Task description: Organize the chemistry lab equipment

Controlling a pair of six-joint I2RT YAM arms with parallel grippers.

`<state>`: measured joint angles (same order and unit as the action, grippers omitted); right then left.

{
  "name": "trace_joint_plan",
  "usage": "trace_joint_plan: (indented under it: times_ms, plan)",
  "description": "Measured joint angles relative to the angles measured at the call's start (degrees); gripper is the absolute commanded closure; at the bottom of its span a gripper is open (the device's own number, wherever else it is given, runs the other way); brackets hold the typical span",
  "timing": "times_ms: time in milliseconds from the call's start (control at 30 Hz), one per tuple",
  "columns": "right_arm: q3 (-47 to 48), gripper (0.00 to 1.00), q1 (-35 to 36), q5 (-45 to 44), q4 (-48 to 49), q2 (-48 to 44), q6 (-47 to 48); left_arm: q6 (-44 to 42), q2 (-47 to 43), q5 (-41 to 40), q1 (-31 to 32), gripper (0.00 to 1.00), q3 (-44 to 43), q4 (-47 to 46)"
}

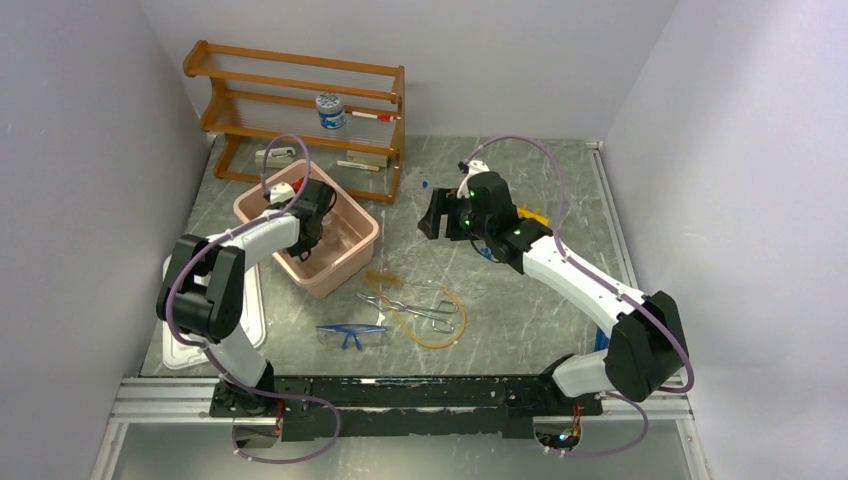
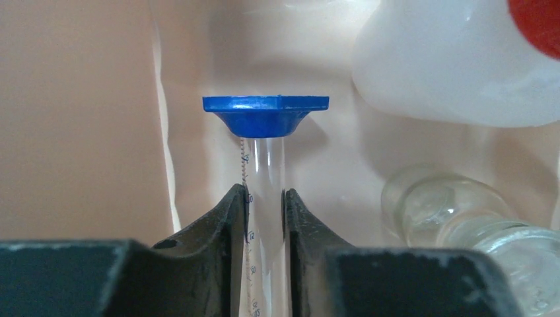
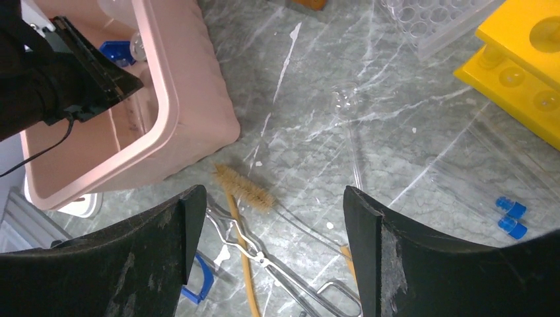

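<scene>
My left gripper [image 2: 265, 195] is down inside the pink bin [image 1: 360, 250], shut on a clear graduated tube with a blue end [image 2: 265, 113]. A squeeze bottle [image 2: 449, 66] with a red nozzle and small glassware [image 2: 455, 211] lie beside it in the bin. My right gripper [image 3: 274, 198] hangs open above the table, nothing between its fingers. Below it lie a bristle brush [image 3: 244, 187], metal tongs [image 1: 408, 304] and amber tubing [image 1: 440, 335]. Blue-framed goggles [image 1: 352, 334] lie near the front. The yellow rack [image 3: 522, 59] is on the right, two blue caps [image 3: 510, 216] near it.
A wooden shelf [image 1: 300, 100] at the back left holds a small jar [image 1: 330, 110] and thin tubes. A white tray [image 1: 250, 320] lies left of the bin. A clear holed rack [image 3: 436, 20] stands beside the yellow one. Walls close in left, right and behind.
</scene>
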<state>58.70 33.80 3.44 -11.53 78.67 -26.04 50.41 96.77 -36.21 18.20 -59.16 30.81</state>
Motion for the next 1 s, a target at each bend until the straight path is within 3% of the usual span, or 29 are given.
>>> trace_joint_plan:
  times_ms: [100, 167, 400, 667, 1000]
  plan:
    - [-0.2, 0.21, 0.0, 0.2, 1.0, 0.0, 0.1, 0.2, -0.4, 0.0, 0.0, 0.53, 1.2, -1.5]
    - [-0.8, 0.21, 0.0, 0.2, 1.6, -0.1, 0.3, 0.2, -1.1, 0.1, 0.0, 0.49, 2.3, -1.8]
    - [-3.7, 0.22, 0.0, 0.3, 2.6, -0.2, 0.9, -0.3, -6.7, 0.0, 0.0, 0.42, 2.6, -1.5]
    - [-8.6, 0.47, 3.6, 0.0, 5.0, 0.0, 7.0, -3.1, -19.2, 0.5, 0.0, 0.36, 1.0, 1.1]
    - [-8.9, 0.44, 16.4, 0.5, 8.1, 10.9, 15.6, -15.3, -37.8, 7.4, 0.0, 0.31, -5.7, -2.1]
